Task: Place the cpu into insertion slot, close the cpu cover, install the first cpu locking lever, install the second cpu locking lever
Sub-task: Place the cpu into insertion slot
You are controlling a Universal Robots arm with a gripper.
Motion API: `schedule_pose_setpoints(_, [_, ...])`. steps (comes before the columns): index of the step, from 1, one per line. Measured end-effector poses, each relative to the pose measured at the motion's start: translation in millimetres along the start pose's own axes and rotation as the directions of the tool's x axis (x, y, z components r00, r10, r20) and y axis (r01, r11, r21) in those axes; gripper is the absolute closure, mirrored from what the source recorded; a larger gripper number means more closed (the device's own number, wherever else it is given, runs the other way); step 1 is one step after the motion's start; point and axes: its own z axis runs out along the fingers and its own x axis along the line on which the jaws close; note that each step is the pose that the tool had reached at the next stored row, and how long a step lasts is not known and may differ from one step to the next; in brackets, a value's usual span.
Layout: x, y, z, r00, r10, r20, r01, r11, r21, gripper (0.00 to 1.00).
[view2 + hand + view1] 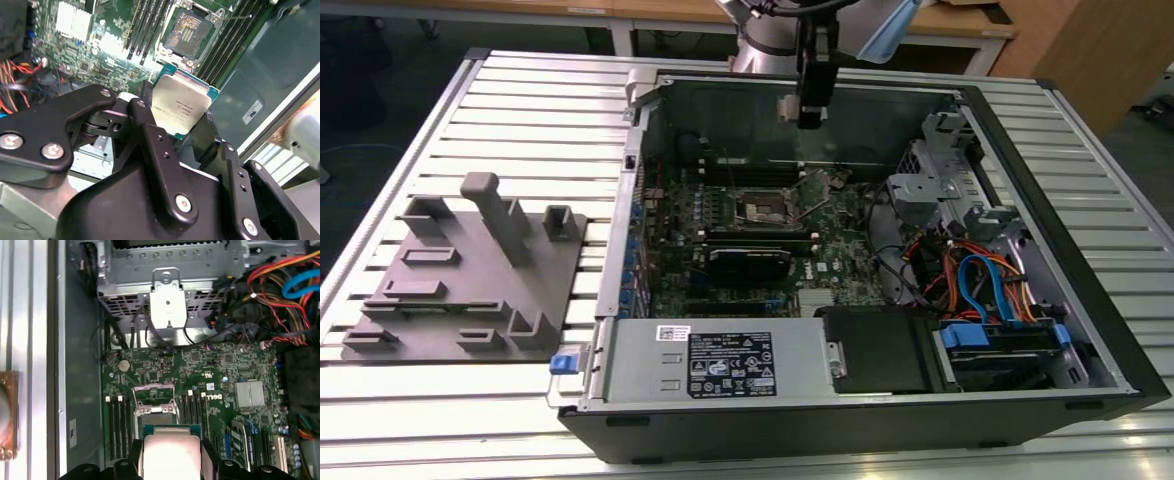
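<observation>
Slatted metal surface carries an open computer case. Over it, the claw pinches the cpu by its edges, raised above the uncovered insertion slot, likely keeping its underside free.

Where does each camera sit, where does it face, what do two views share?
Exterior view: high, looking down into the case; arm and gripper show.
Second wrist view: behind the gripper, facing cpu and slot; fingers show.
First wrist view: above the motherboard, looking down; fingertips show.
Both wrist views share the held cpu.
</observation>
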Motion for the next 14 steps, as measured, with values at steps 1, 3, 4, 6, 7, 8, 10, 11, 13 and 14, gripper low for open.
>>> schedule_pose_setpoints(1, [0.0, 0.0, 0.1, 0.9998, 0.018, 0.0016, -0.018, 0.9998, -0.0003, 0.46])
schedule_pose_setpoints(3, [0.0, 0.0, 0.4, 0.9985, 0.054, 0.0048, -0.054, 0.9986, -0.0010, 0.46])
schedule_pose_setpoints(4, [0.0, 0.0, 0.4, 0.9975, 0.070, 0.0063, -0.070, 0.9975, -0.0013, 0.46])
schedule_pose_setpoints(6, [0.0, 0.0, 0.4, 0.9967, 0.080, 0.0072, -0.080, 0.9968, -0.0015, 0.46])
schedule_pose_setpoints(7, [0.0, 0.0, 0.3, 0.9967, 0.081, 0.0073, -0.081, 0.9967, -0.0015, 0.46])
schedule_pose_setpoints(8, [0.0, 0.0, 0.4, 0.9966, 0.082, 0.0073, -0.082, 0.9967, -0.0016, 0.46])
schedule_pose_setpoints(10, [0.0, 0.0, 0.4, 0.9966, 0.083, 0.0074, -0.083, 0.9966, -0.0016, 0.46])
schedule_pose_setpoints(11, [0.0, 0.0, 0.4, 0.9966, 0.083, 0.0074, -0.083, 0.9966, -0.0016, 0.46])
schedule_pose_setpoints(13, [0.0, 0.0, 0.4, 0.9966, 0.083, 0.0074, -0.083, 0.9966, -0.0016, 0.46])
schedule_pose_setpoints(14, [0.0, 0.0, 0.4, 0.9965, 0.083, 0.0074, -0.083, 0.9966, -0.0016, 0.46])
